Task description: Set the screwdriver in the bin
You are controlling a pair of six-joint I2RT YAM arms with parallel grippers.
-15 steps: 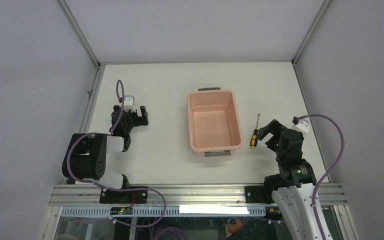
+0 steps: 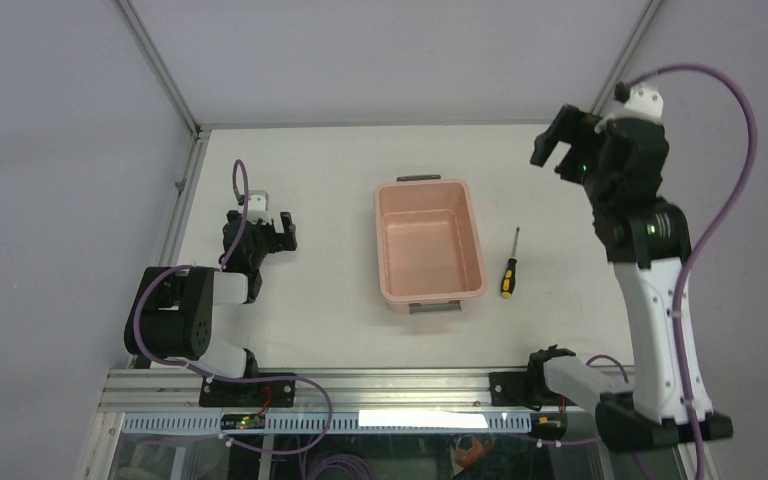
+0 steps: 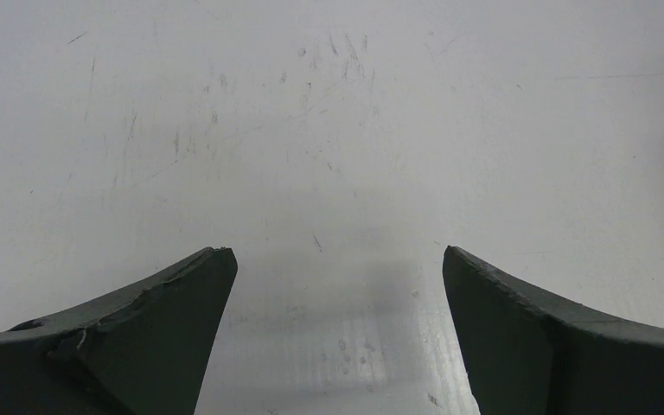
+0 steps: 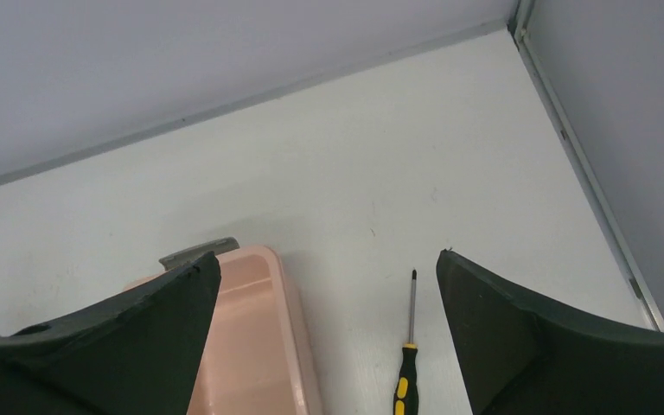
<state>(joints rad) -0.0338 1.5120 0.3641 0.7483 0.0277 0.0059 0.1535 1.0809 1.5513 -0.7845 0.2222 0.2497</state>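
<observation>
The screwdriver, with a yellow-and-black handle and a thin shaft, lies on the white table just right of the bin, tip pointing away. The pink bin stands mid-table and holds nothing. My right gripper is open and empty, raised high over the back right of the table. In the right wrist view it looks down on the screwdriver and the bin's right rim far below. My left gripper is open and empty, low over bare table at the left, as the left wrist view shows.
Grey enclosure walls and metal corner posts bound the table at the back and sides. The bin has grey handles at its far end and near end. The table's right edge rail runs well to the right of the screwdriver.
My right arm has lifted from low beside the screwdriver's handle to high over the back right corner, still open. The screwdriver, bin and left arm have not moved.
</observation>
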